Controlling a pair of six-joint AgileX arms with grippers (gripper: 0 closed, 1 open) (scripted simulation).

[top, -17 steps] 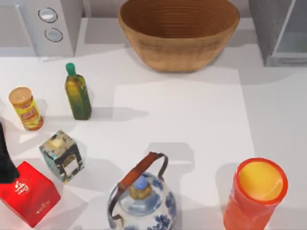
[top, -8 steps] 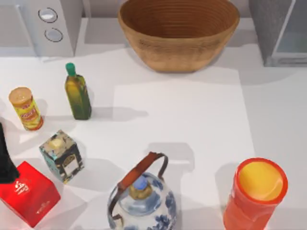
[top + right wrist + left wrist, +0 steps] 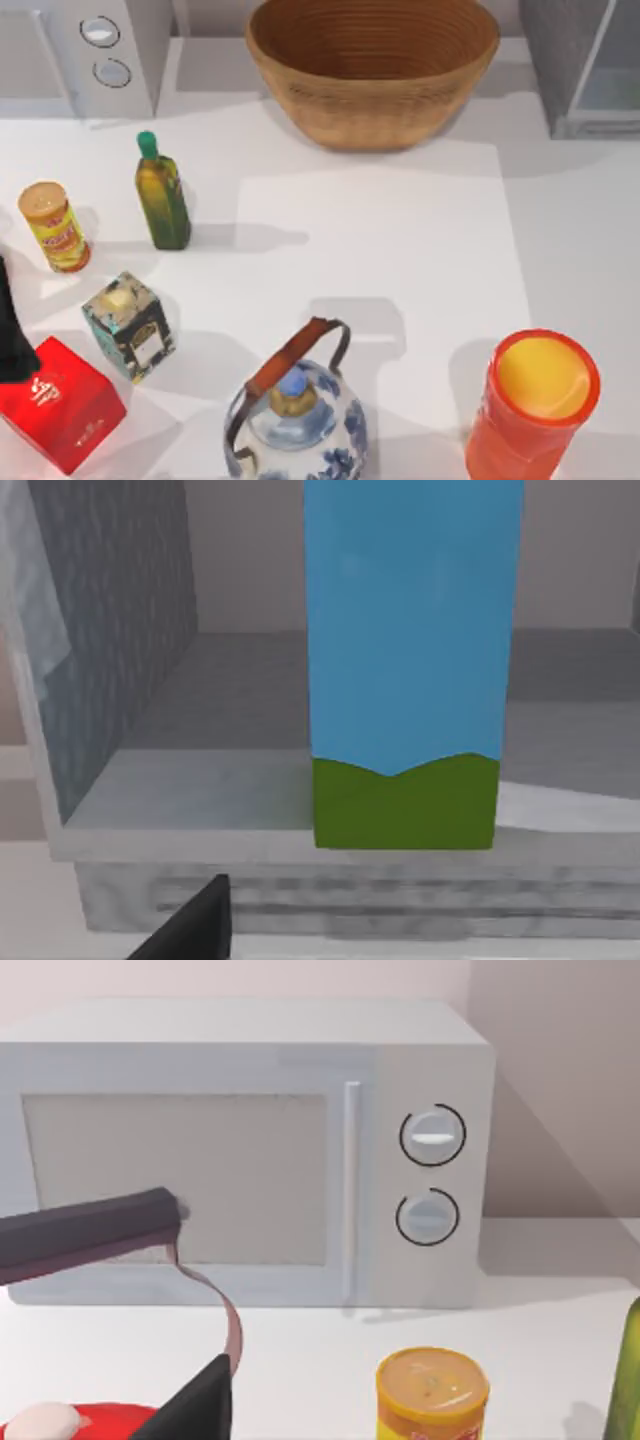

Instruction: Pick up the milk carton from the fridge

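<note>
From above, the fridge (image 3: 585, 65) sits at the desk's (image 3: 400, 230) far right corner. The left wrist view shows the left gripper (image 3: 195, 1310) idle, fingers spread, facing the white appliance (image 3: 250, 1150). In the right wrist view, the milk carton (image 3: 410, 670) stands upright on the fridge floor; one dark finger (image 3: 195, 925) shows below, short of it, their spread unclear.

My overhead camera is looking down at a slant on the white table (image 3: 400, 250), taking in the basket (image 3: 372, 70) at the far edge. My left wrist camera is sitting low and facing the front of the white appliance (image 3: 250, 1150) from near; it is sharing that appliance (image 3: 95, 50) and the yellow can (image 3: 432, 1392) with the overhead one. My right wrist camera is looking level and very close into the fridge (image 3: 110, 680), facing the milk carton (image 3: 405, 670)
</note>
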